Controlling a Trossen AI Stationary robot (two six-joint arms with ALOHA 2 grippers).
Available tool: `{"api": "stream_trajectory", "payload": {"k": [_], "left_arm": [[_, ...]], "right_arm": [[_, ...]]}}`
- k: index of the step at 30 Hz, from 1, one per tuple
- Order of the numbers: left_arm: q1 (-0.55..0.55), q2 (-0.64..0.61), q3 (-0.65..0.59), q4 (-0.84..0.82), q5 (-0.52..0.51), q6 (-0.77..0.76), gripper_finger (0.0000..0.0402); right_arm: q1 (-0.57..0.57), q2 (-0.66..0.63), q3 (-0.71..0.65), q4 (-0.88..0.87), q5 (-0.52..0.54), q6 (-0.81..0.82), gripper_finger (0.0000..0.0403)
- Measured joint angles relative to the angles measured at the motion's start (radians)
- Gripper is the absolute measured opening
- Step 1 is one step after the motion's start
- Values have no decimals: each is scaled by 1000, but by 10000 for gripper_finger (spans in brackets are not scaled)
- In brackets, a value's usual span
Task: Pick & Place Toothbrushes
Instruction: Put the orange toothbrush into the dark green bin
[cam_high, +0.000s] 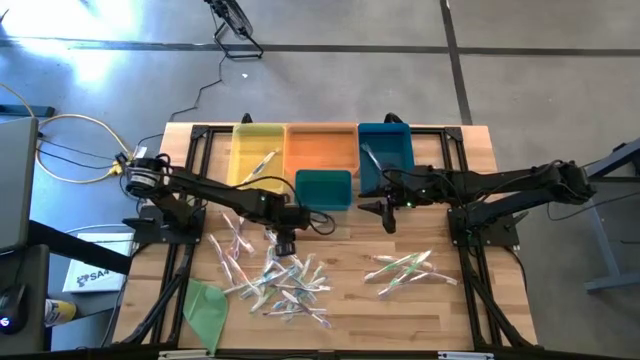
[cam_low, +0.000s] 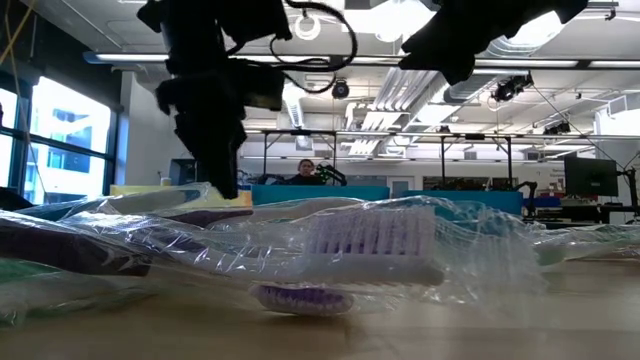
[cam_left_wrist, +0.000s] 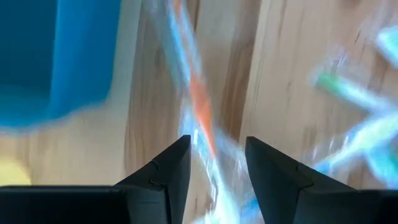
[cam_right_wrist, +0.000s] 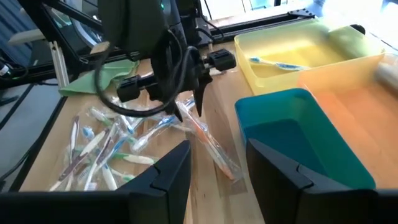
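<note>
We see left tool (cam_high: 285, 243) low over wooden surface (cam_high: 470, 300), at back edge of main toothbrushes pile (cam_high: 275, 278), just in front of small teal bin (cam_high: 324, 189). Fingers (cam_left_wrist: 166, 175) part-open around clear-wrapped orange-handled toothbrush (cam_right_wrist: 208, 144) lying on surface; grip not confirmed, we cannot tell. Right tool (cam_high: 388, 215) hovers in front of blue bin (cam_high: 385, 152), fingers (cam_right_wrist: 171, 168) apart, nothing between. Second toothbrush cluster (cam_high: 408, 268) lies near right arm base. One toothbrush (cam_high: 262, 163) in yellow bin (cam_high: 258, 150); orange bin (cam_high: 320, 148) beside it. Green sheet (cam_high: 207, 307) at front left.
</note>
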Motion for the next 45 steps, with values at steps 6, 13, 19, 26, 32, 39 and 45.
{"api": "stream_trajectory", "payload": {"k": [6, 13, 19, 26, 32, 39, 45], "left_arm": [[0, 22, 3, 14, 0, -74, 148], [0, 23, 1, -10, 1, -113, 148], [0, 23, 1, -35, 1, -161, 148], [0, 35, 1, -82, 7, -206, 148], [0, 61, 2, -71, 38, -208, 148], [0, 81, 0, -56, 55, -209, 148], [0, 81, 1, -61, 53, -207, 127]], "right_arm": [[0, 0, 0, -15, 14, 0, 146], [0, 0, 0, -13, 18, 0, 146], [0, 0, 0, -12, 19, 0, 146], [0, 0, 0, -11, 19, 0, 146], [0, 0, 0, -11, 19, 0, 146], [0, 0, 0, -11, 19, 0, 146], [0, 0, 0, -12, 19, -2, 146]]}}
